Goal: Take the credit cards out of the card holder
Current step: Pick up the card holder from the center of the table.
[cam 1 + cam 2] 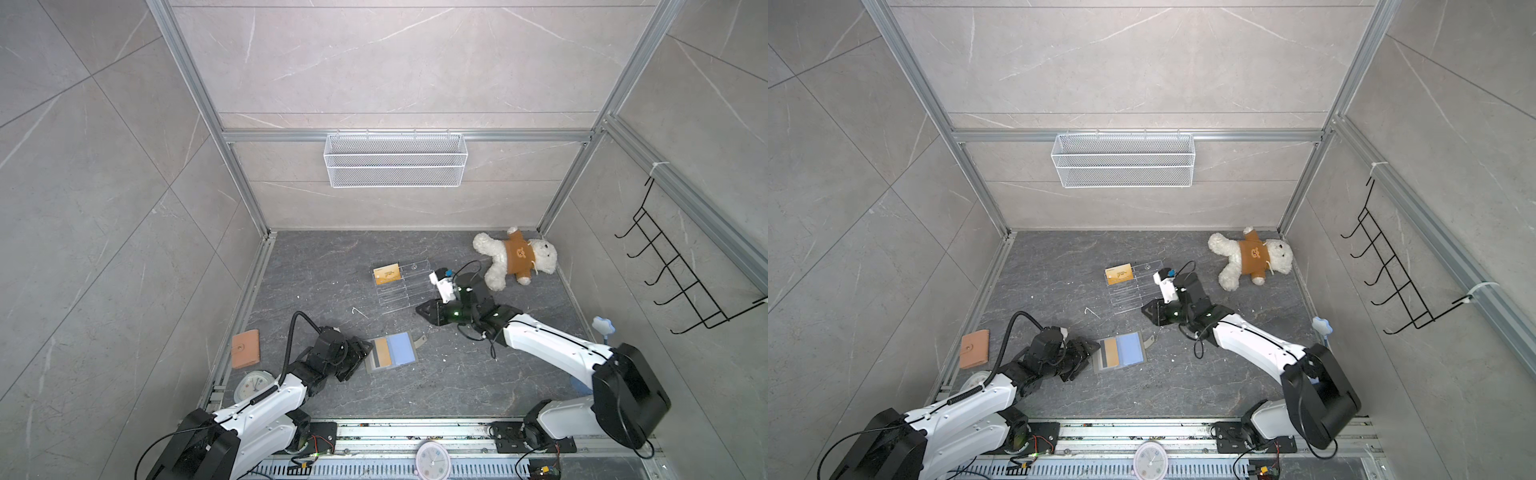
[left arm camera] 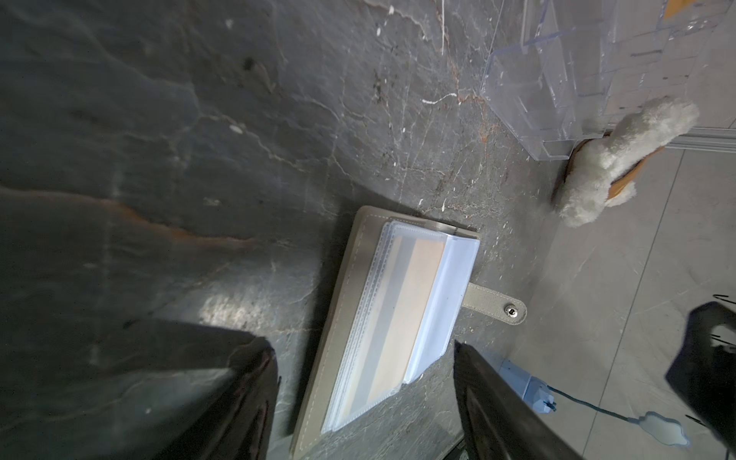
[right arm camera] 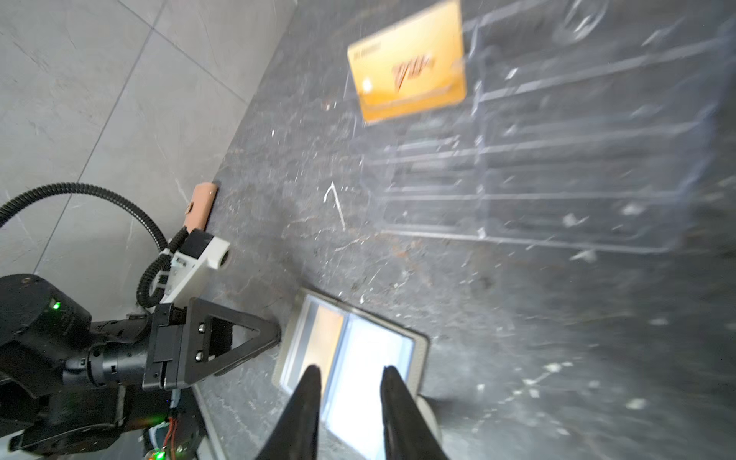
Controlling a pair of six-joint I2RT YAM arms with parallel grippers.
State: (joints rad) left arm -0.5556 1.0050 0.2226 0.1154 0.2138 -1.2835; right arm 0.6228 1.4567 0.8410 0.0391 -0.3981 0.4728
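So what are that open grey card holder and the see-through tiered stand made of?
The card holder looks like matte grey faux leather or coated fabric: stitched edge, fine grain, a metal snap. Inside are frosted clear plastic sleeves. The tiered stand seems to be clear, glossy acrylic: the floor shows through and its edges glint.

Both top views: bright, even, diffuse light. Pale walls and dark floor (image 1: 332,266) are both well exposed. Shadows under the arms are soft and faint. Sharp throughout; the frame posts splay outward toward the picture edges, a wide-lens distortion.

Left wrist view: dim, contrasty. 1 glare patch on the floor. Card holder (image 2: 398,318) sleeves washed pale. Left gripper (image 2: 358,346) fingers (image 2: 247,398) near-black, soft, out of focus.

Right wrist view: heavy motion blur over the acrylic stand (image 3: 557,167) and the credit card (image 3: 406,67), its print smeared. Card holder sleeves blown to white. Right gripper (image 3: 351,368) fingers in silhouette.
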